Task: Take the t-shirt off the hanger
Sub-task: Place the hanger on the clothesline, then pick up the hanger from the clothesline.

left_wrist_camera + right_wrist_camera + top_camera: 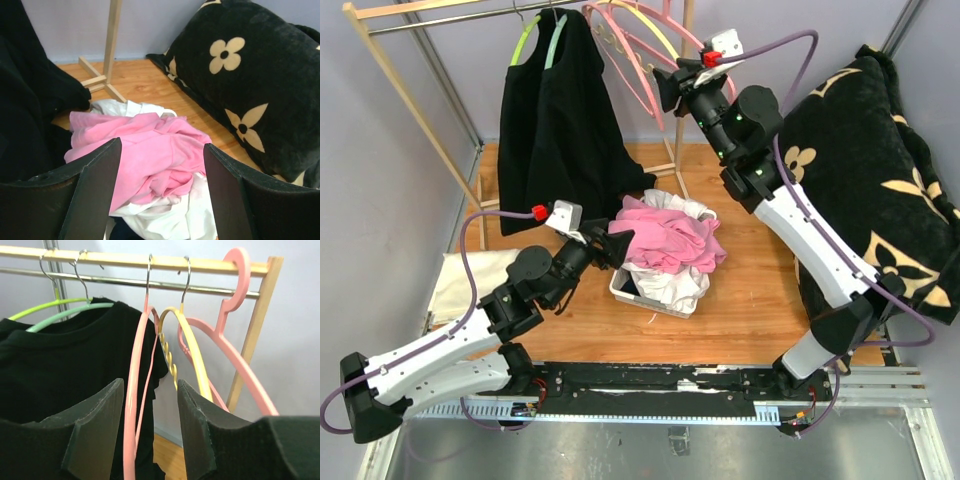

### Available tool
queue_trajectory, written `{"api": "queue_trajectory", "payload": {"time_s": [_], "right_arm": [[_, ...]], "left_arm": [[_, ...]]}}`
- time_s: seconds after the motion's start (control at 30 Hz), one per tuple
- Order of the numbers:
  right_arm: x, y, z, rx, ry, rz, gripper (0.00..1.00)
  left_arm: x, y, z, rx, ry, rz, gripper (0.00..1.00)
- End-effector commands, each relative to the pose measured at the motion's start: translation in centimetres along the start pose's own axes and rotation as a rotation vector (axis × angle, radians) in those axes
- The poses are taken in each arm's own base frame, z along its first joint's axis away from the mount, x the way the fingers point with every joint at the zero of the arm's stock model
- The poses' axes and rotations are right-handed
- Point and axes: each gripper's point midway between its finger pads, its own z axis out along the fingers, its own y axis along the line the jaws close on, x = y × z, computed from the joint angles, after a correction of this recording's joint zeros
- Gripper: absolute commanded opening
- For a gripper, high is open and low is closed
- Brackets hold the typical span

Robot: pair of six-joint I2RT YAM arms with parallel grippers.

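A bare pink hanger (pixel 134 405) hangs from the wooden rail (pixel 125 260) and passes between the fingers of my right gripper (pixel 150 385), which is open and close around it. In the top view the right gripper (pixel 665 90) sits at the pink hangers (pixel 630 50). Black t-shirts (pixel 560 120) hang on green hangers (pixel 525 45) to the left. A pink t-shirt (pixel 670 235) lies crumpled on top of a white basket (pixel 650 300). My left gripper (pixel 620 245) is open just left of it, empty, facing the pink t-shirt (pixel 145 135).
A yellow hanger (pixel 192 350) and more pink ones hang by my right gripper. White clothes (pixel 170 215) lie under the pink shirt. A black flowered cushion (pixel 880 160) fills the right side. The rack's wooden foot (pixel 102 80) stands behind the basket.
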Motion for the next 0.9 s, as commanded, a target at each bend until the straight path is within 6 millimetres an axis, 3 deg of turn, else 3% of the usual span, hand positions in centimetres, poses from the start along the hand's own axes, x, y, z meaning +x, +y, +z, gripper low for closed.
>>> {"api": "queue_trajectory", "payload": {"time_s": [0.0, 0.2, 0.33, 0.87], "right_arm": [[-2.4, 1.6, -1.3, -0.046, -0.038, -0.011, 0.48], [-3.1, 6.6, -1.4, -0.153, -0.022, -0.002, 0.49], [-2.3, 9.8, -0.6, -0.203, -0.001, 0.017, 0.49], [1.5, 18.0, 3.2, -0.272, 0.052, 0.122, 0.50]], "left_arm": [[-0.5, 1.0, -0.4, -0.050, -0.062, -0.033, 0.71], [-0.1, 1.9, -1.1, -0.071, -0.078, -0.046, 0.71], [0.9, 2.3, -1.5, -0.075, -0.054, -0.043, 0.71], [2.7, 4.8, -4.5, -0.117, -0.056, -0.067, 0.70]]}}
